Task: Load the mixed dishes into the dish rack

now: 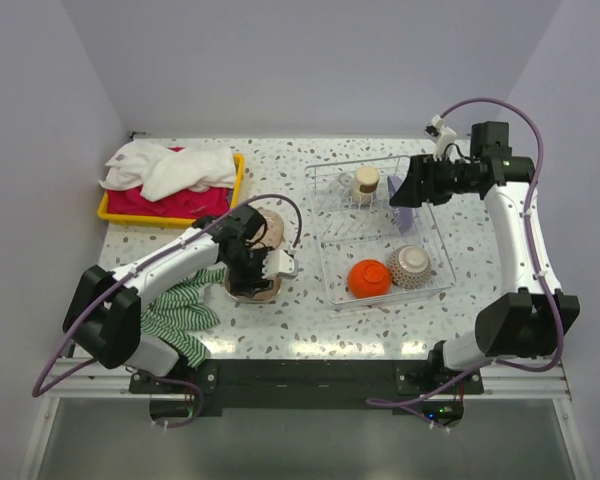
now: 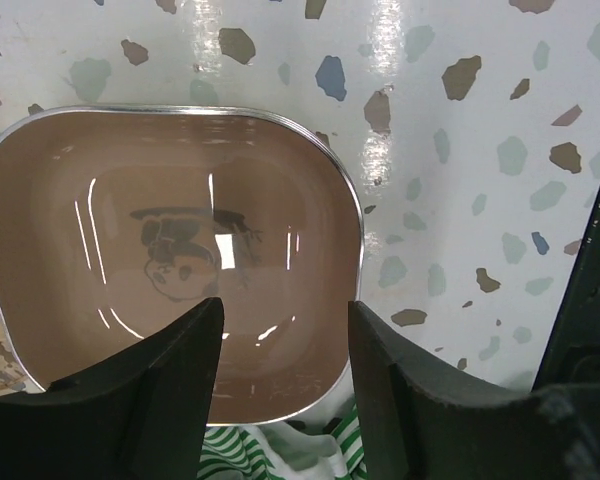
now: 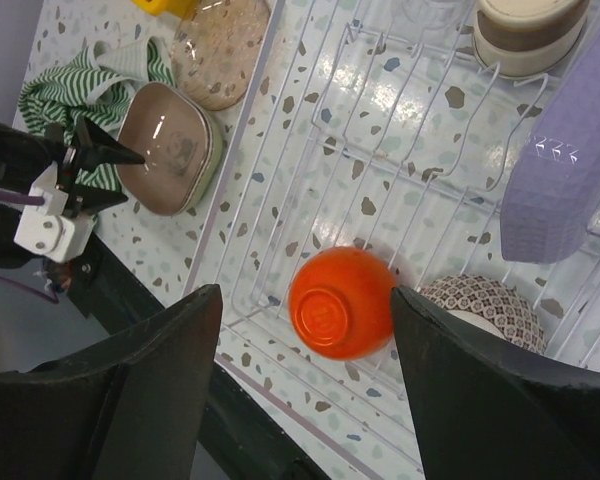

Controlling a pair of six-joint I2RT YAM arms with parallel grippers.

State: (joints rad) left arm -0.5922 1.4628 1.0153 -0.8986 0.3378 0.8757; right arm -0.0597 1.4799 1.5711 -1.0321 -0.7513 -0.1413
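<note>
1. While the left gripper [image 2: 285, 310] hangs over the near rim of the brown rounded-square plate [image 2: 170, 250], its jaws stand apart and grasp nothing. Contact between fingers and rim cannot be confirmed.
2. That plate lies flat on the table [image 1: 310, 320], left of the dish rack [image 1: 325, 262] and apart from it. Its left edge sits against the green striped cloth [image 2: 280, 450].
3. A tan plate [image 1: 268, 222] lies just behind the brown one, on the side toward the yellow tray [image 1: 105, 210] of towels.
4. The right gripper [image 3: 305, 293] is released, with its fingers spread wide and nothing between them. It is held above the rack.
5. Rack contents:
   - The orange bowl [image 3: 340, 303] sits bottom-up in the near section.
   - The speckled bowl [image 3: 480, 305] sits just beside it on the right, also bottom-up.
   - The lilac plate [image 3: 565, 170] stands on edge among the dividers.
   - The beige cup [image 3: 530, 35] sits in the far section.
6. A strip of table surface runs between the brown plate's right edge and the rack's left wall. The rack's left-hand wires, beside the orange bowl, show the table through them.
</note>
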